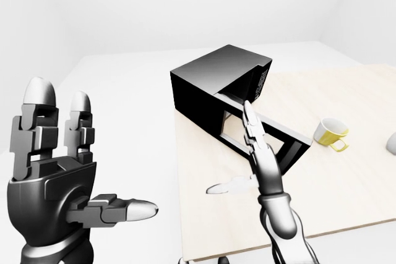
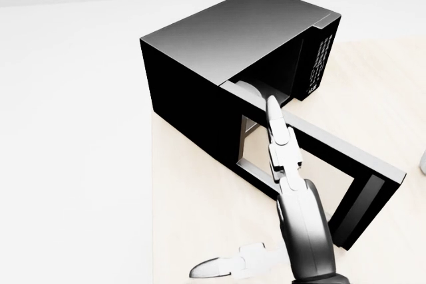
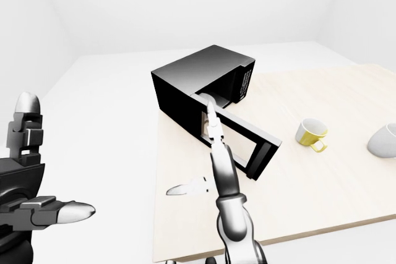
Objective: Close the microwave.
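Microwave (image 2: 219, 44): matte black box, sharp edges, button panel on its front, set near the left edge of a pale wood-grain table (image 1: 346, 202). Door (image 2: 333, 184) swung partly open, a flat black frame around a see-through pane; pale turntable visible inside.

Right hand (image 2: 283, 154): glossy grey-and-white, 2 fingers straight and extended in front of the door, thumb splayed left over the table. Released, gripping nothing.

Left hand (image 1: 59, 165): raised at the left-eye view's left, well off the table, blocky dark knuckles, rounded white tips, fingers upright, unclenched and empty.

Yellow mug (image 1: 331, 133) standing upright, right of the door. Rounded white bowl (image 3: 385, 140) near the right edge.
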`<state>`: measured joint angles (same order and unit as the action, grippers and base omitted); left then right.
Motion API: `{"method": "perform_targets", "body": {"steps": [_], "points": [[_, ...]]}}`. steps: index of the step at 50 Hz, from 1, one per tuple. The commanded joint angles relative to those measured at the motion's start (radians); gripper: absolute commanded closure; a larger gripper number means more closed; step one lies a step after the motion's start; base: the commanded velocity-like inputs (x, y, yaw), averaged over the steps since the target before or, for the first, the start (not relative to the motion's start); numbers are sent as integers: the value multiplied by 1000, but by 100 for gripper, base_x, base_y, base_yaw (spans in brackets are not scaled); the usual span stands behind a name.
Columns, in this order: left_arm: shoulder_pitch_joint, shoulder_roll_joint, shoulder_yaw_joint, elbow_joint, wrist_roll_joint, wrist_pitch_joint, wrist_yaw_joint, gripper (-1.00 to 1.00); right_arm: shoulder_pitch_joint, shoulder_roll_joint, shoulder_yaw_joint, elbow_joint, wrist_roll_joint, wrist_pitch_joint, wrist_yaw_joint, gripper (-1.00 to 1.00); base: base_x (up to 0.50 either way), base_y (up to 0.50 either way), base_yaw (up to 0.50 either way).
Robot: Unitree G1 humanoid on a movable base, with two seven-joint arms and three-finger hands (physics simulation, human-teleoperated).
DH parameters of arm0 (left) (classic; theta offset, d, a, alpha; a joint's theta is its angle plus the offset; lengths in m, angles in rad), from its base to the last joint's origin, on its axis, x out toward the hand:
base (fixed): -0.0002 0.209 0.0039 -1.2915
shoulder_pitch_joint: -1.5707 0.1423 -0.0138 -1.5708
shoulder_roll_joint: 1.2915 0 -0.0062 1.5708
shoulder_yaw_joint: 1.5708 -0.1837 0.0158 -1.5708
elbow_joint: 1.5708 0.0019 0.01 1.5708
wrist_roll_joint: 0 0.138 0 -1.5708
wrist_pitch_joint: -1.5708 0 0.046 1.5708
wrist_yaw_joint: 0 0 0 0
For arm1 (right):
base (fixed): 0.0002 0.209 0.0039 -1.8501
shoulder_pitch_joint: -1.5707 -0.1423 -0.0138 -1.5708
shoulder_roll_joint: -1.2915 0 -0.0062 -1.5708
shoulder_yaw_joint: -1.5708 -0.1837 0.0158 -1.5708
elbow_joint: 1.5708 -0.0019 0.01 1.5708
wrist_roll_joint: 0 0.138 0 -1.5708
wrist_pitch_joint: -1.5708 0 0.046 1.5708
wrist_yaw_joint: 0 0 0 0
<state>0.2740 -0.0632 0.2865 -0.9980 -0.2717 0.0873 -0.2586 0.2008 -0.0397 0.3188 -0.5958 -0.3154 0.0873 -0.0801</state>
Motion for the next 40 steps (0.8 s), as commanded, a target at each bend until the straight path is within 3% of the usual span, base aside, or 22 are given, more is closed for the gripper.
{"method": "perform_targets", "body": {"steps": [1,12,30,33,40], "points": [[1,0,-6,7,5,0,1,-100,-30,21,-58,132,29,0,5,-100,0,0,0],[4,0,-6,1,2,0,1,-100,-73,40,-133,292,51,0,10,-100,0,0,0],[7,0,-17,8,11,0,1,-100,-104,47,-170,371,60,0,17,-100,0,0,0],[5,1,-16,8,11,0,3,-100,-124,48,-189,431,68,-29,15,-100,0,0,0],[3,1,-14,9,8,0,4,-100,-125,54,-191,440,65,-29,18,-100,0,0,0]]}}
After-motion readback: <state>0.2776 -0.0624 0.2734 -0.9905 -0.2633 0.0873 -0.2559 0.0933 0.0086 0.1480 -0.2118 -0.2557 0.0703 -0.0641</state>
